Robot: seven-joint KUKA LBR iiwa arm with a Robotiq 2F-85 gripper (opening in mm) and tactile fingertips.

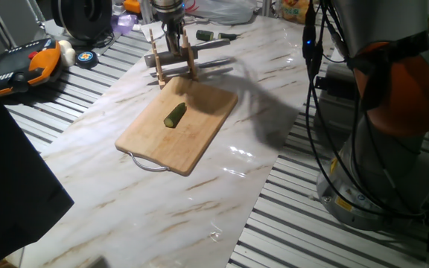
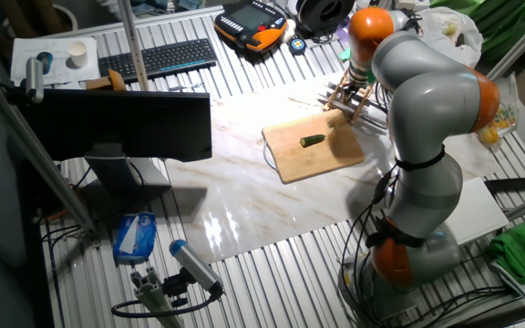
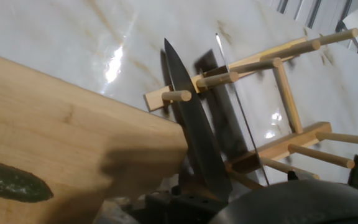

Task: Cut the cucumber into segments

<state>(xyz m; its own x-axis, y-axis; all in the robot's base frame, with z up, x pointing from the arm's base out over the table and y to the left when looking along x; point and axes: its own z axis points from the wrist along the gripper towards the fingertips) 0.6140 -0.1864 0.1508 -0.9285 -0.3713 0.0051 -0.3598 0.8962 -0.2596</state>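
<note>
Short cut piece of cucumber lies on the wooden board, approx mid-board, pale cut end toward the near-left corner. One fixed view: gripper is down at the wooden peg rack just past the board's far edge; a grey knife handle sticks out right from the rack. Whether the fingers are spread or pinching smth can't be told here. A metal loop handle sits at the board's near end. Orange-black pendant far left; writing on it too small to read.

Other fixed view: shows the whole arm bent over the rack, cucumber on board. Only this view has the keyboard. No legible labels.

Hand view: the knife blade shows, point up, running between the rack pegs, w/ its base at the dark gripper parts at frame bottom. Grip itself is hidden, can't tell. Cucumber lower left on board.
</note>
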